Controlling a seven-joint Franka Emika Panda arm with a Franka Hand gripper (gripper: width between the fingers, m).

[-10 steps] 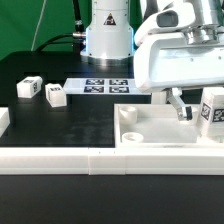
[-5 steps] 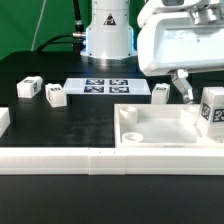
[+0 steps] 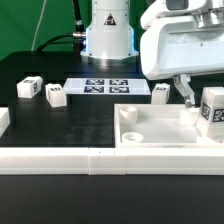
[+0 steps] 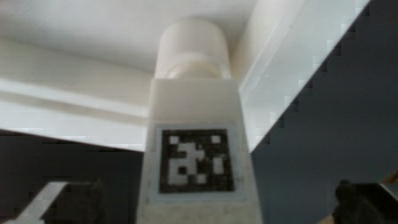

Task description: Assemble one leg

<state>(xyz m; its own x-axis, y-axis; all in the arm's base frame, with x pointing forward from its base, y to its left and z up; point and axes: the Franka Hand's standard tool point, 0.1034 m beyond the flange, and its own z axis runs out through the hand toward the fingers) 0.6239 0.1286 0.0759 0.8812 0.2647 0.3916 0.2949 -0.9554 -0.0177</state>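
A white leg (image 3: 213,109) with a black-and-white tag stands upright at the right side of the large white tray (image 3: 150,128). My gripper (image 3: 198,98) hangs beside it, with one dark finger (image 3: 187,93) showing to its left. In the wrist view the leg (image 4: 196,120) fills the middle and runs between my gripper (image 4: 205,205) fingers. The fingertips (image 4: 370,200) stand well apart from its sides, so the gripper is open and holds nothing. Three more legs lie on the black table: one behind the tray (image 3: 160,93) and two at the left (image 3: 55,96), (image 3: 28,88).
The marker board (image 3: 105,86) lies in front of the robot base (image 3: 107,35). A low white wall (image 3: 60,160) runs along the front edge. A white block (image 3: 3,120) sits at the exterior view's left edge.
My gripper has risen and shifted slightly right over the last second, uncovering the leg behind the tray. The leg on the tray has not moved.
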